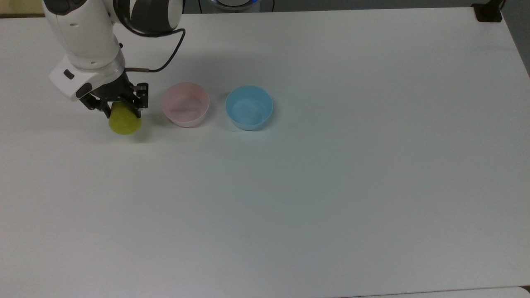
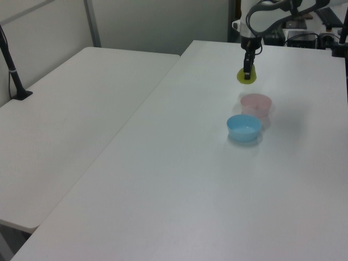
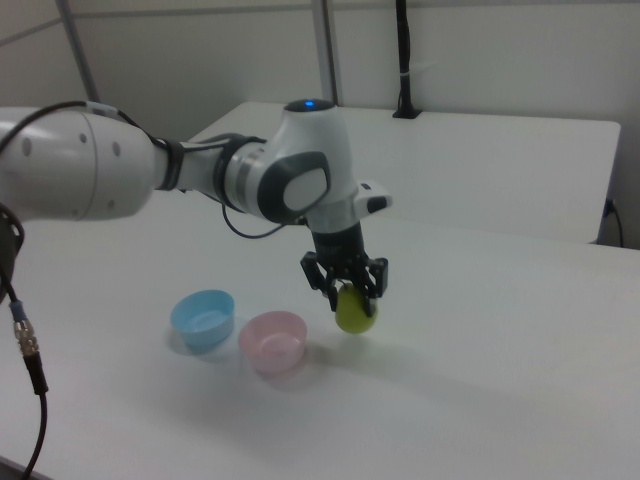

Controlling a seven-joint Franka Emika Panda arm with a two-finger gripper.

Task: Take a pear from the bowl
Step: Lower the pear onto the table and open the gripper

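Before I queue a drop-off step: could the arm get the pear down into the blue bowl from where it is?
Probably yes. The gripper holds the pear beside the pink bowl, above the table. The blue bowl sits open just past the pink one, and nothing stands over it.

The gripper (image 1: 120,108) hangs over the table (image 1: 331,186), clamped on the pear (image 1: 124,121), which sits just under its fingers and above the tabletop in the right view. In the top view, the bowl (image 1: 185,104) stands near the gripper on the top view's right, apart from it, and the second bowl (image 1: 249,107) stands just beyond that, farther from the gripper. In the right view both bowls lie to the gripper's left, lower down.
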